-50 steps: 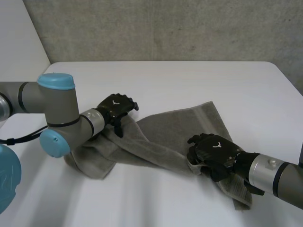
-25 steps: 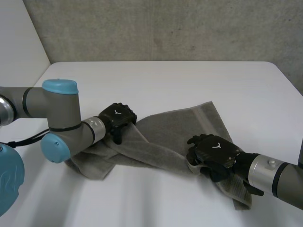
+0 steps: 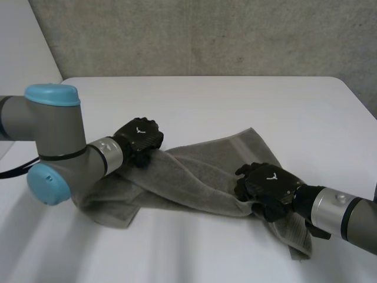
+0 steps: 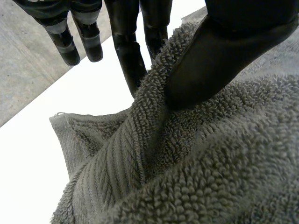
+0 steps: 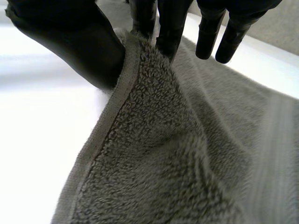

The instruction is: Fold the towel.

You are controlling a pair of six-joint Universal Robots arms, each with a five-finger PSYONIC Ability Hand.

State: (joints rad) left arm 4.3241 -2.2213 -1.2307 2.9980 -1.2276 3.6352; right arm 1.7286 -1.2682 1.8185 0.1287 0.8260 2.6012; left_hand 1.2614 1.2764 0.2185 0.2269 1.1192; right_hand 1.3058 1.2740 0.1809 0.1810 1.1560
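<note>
Grey terry cloth, a long rumpled towel (image 3: 200, 171), lies slantwise across the near half of the smooth white table (image 3: 235, 106) in the head view. It is bunched into a thick roll along its middle, with a flat woven band at its far corner. Bare tabletop stretches wide beyond it up to the rough grey concrete wall (image 3: 206, 35). The black left hand (image 3: 140, 140) sits on the towel's bunched end by its grey arm. The black right hand (image 3: 268, 186) sits at the near edge towards the other end. Each hand's back bears a small white mark, too small to read. In the left wrist view the left hand's thumb presses a raised ridge of looped pile against its fingers (image 4: 128, 51), clamping the towel, with open white table beside the ribbed band. In the right wrist view the right hand's thumb and fingers (image 5: 170, 28) pinch the towel at its stitched hem, and the fluffy cloth hangs away under the palm.
</note>
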